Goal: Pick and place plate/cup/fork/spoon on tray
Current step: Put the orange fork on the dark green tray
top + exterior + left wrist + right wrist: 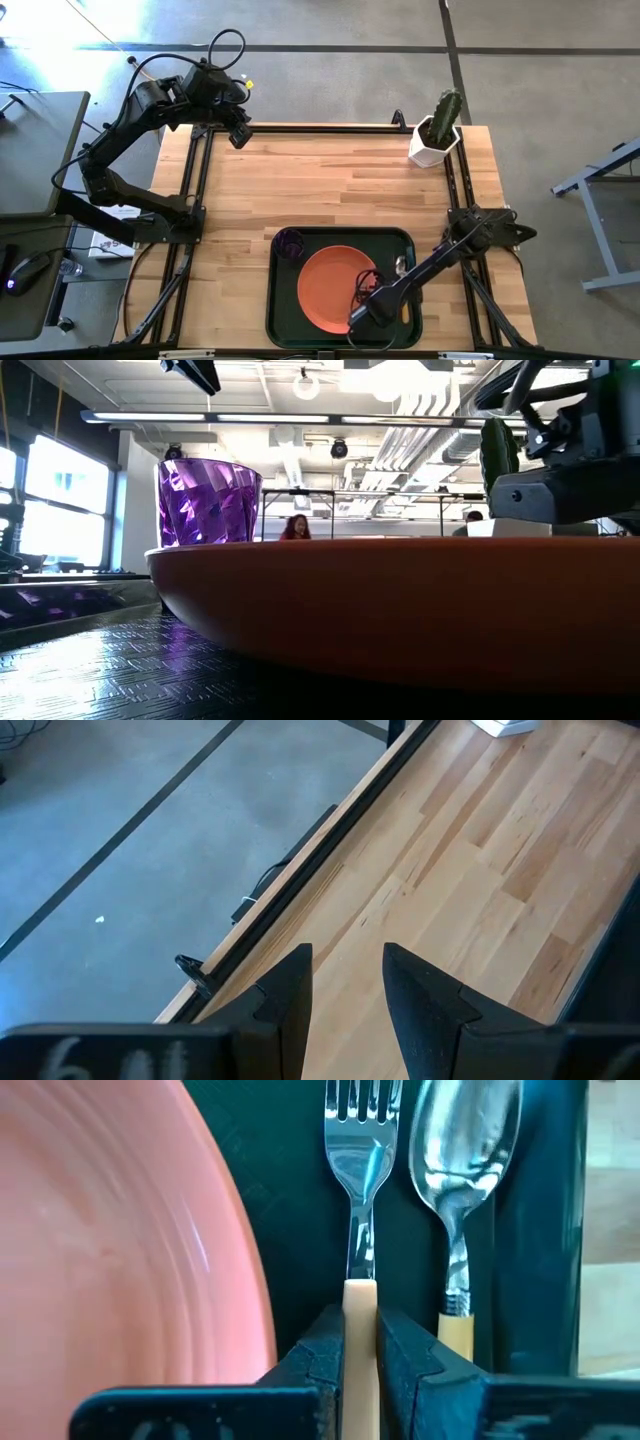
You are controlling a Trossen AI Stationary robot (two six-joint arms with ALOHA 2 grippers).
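right gripper (pixel 360 1345) clamped on fork (pixel 361 1200) tan handle; silver tines flat on tray (pixel 285 300) | between plate (pixel 110 1260) and spoon (pixel 462 1170) | left gripper (pixel 345 980) slightly open, empty, over table's far left corner

fork (pixel 362 1230) handle end hidden between end effector fingers, plate (pixel 110 1250) cropped by frame edge

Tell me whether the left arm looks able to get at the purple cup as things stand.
Probably yes. The cup stands in the tray's far left corner with bare table on the side nearest the left tool, which hangs open at the table's far edge. The right tool, gripping the fork, is to the right of the plate.
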